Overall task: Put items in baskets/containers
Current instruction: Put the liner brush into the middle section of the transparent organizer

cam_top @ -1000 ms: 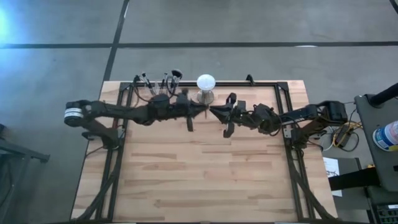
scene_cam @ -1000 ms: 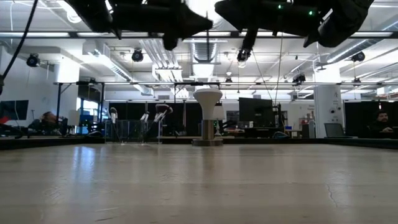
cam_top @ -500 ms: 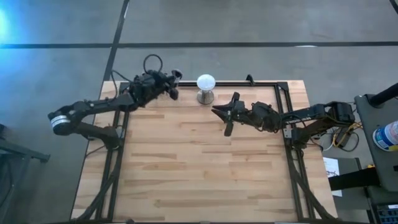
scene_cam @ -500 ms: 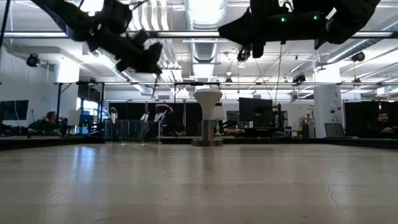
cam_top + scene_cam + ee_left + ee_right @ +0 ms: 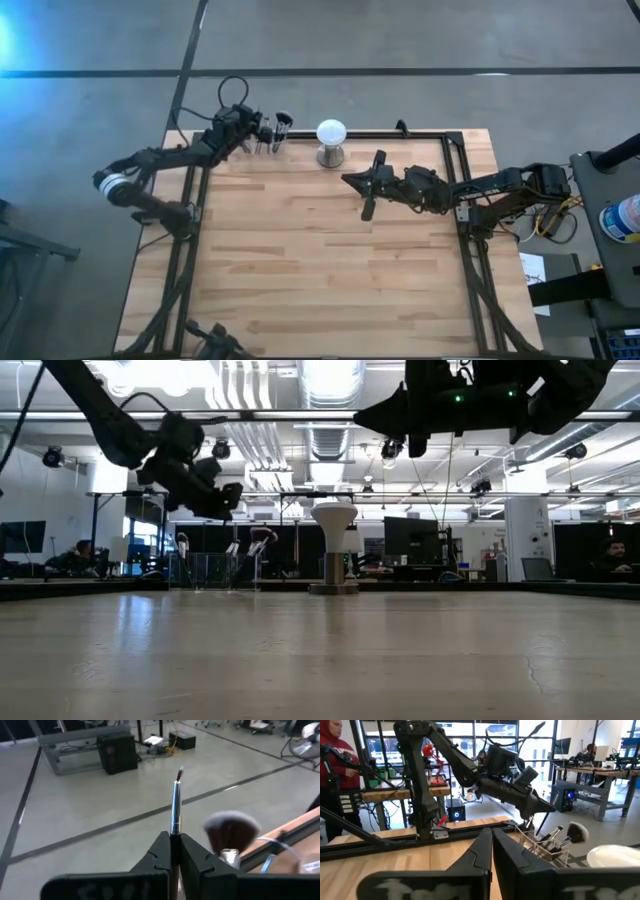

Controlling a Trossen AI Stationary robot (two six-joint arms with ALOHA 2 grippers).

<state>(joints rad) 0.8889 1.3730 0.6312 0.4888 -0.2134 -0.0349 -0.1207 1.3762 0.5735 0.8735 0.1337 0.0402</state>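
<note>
Left tool [image 5: 174, 851] clamped on slim brush [image 5: 175, 807]

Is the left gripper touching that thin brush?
Touching: in the left wrist view, the left gripper is pinched on the thin brush, which stands up between its fingers.

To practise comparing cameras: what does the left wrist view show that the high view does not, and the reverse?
Only the left wrist view shows the left gripper shut on a slim brush. Only the high view shows the white globe, most of the wooden table and the right gripper, shut and empty above it. Both show the fan-headed brush at the far edge.
</note>
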